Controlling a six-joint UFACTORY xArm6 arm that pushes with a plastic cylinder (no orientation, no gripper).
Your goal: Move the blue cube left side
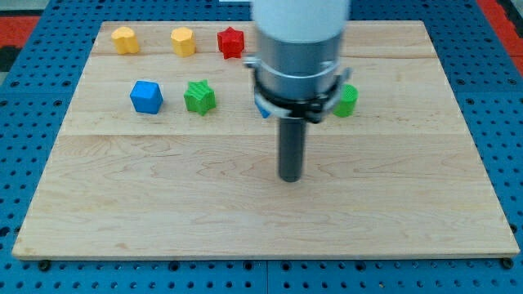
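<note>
Camera view has my tip [290,177] planted on the wooden surface [245,212], down in the bare stretch toward the view's bottom, a little right of centre. No fingers on this rig, just the straight dark rod, so nothing opens or closes and nothing is held; the tip touches no block.

And the blue cube [146,96] sits well off to the view's left of my tip and up from it, standing free in the middle row. Just beside it on the view's right, between cube and tip line, is the green star-like block [199,96].

Up and slightly left of my tip, a sliver of a second blue block [261,109] peeks out from behind the arm's grey body; its shape cannot be made out. Up and right of the tip, the green cylinder [349,100] shows half-hidden at the arm's other edge.

Along the view's top, far above and left of my tip: a yellow block [124,39], another yellow block [182,40] with a faceted look, and a red star [231,41] right at the arm's edge
</note>
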